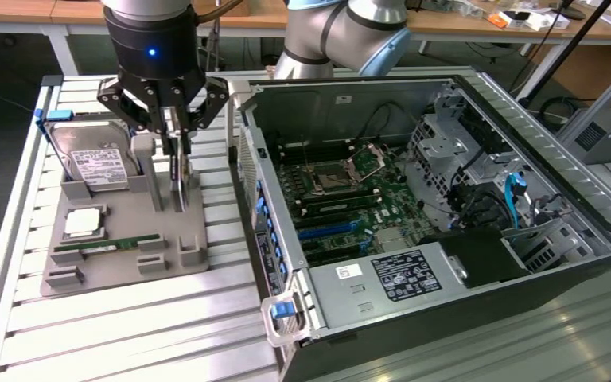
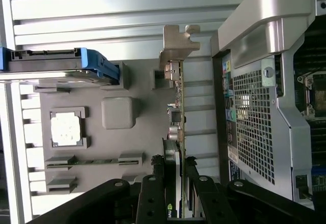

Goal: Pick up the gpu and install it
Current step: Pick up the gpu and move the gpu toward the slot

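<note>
**Desk:** Which step are you on?

**Operator:** The pick-up, as I judge it. My black linkage hand [image 1: 176,137] is down over the gpu [image 1: 181,181], a thin dark expansion card with a silver end bracket. The card hangs on edge above the flat grey plastic holder [image 1: 114,231] on the slatted metal tabletop [image 1: 125,318]. On the wrist camera I see a finger [image 2: 153,198] against each face of the card, so I read the hand as clenched on it. The card is already lifted.

**Desk:** What did getting it out call for?

**Operator:** A straight pull along the slot with no twist, I'd say. The open dark computer case [image 1: 337,103] sits just beside the holder, on the exterior view's right.

**Desk:** And the count?

**Operator:** One gpu. One silver hard drive [image 1: 99,163] with a white label. One square silver processor [image 1: 83,223]. One narrow green memory stick [image 1: 109,245]. One holder and one case.
</note>
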